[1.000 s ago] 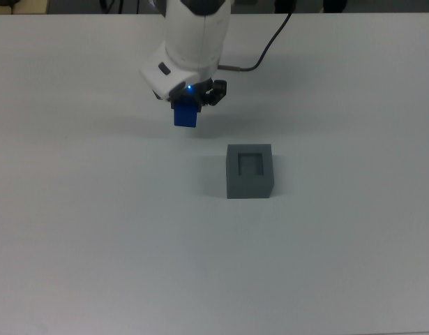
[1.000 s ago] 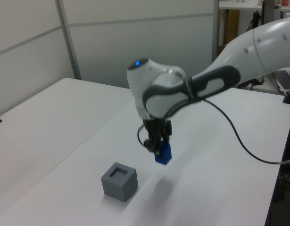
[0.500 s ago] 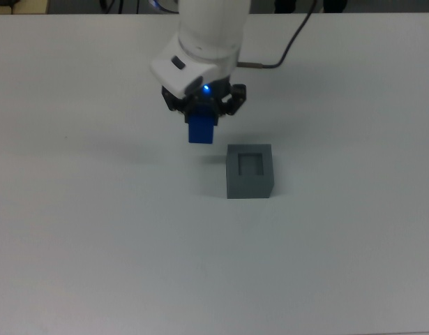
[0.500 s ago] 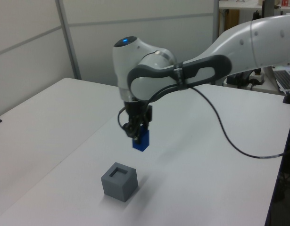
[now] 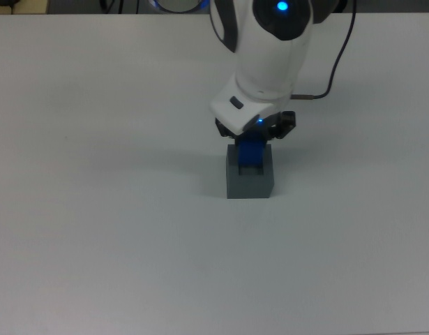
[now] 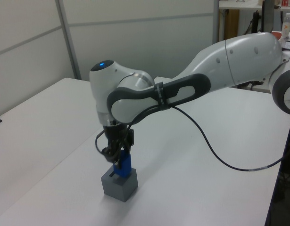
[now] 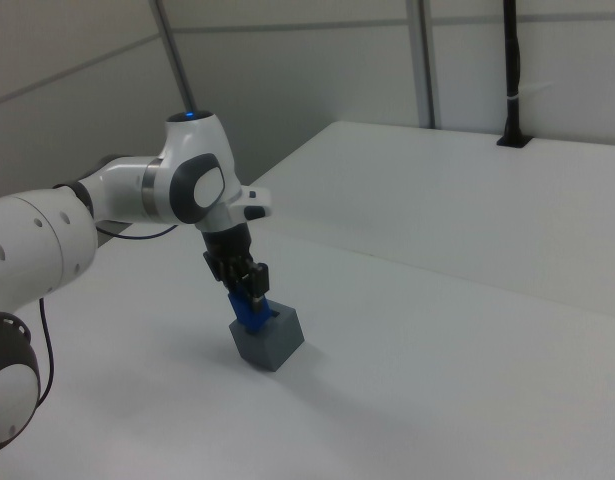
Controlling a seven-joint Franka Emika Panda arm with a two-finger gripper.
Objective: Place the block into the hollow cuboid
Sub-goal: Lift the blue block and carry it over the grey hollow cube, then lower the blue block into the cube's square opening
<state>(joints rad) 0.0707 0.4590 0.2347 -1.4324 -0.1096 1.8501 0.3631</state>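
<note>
End effector [image 5: 253, 137] clamped on the block [image 5: 252, 153], directly above the hollow cuboid [image 5: 249, 181]. Block upright, lower end at the recess in the cuboid's top face, upper part standing out above the rim; depth of entry not clear. Same seen in the left view: blue block [image 6: 123, 165] poking up from the grey cuboid [image 6: 119, 183] beneath the end effector [image 6: 116, 157]. Cuboid resting on the white counter [image 5: 95, 230], near the middle in the top view. Black cable [image 6: 215, 155] trailing from the arm.
</note>
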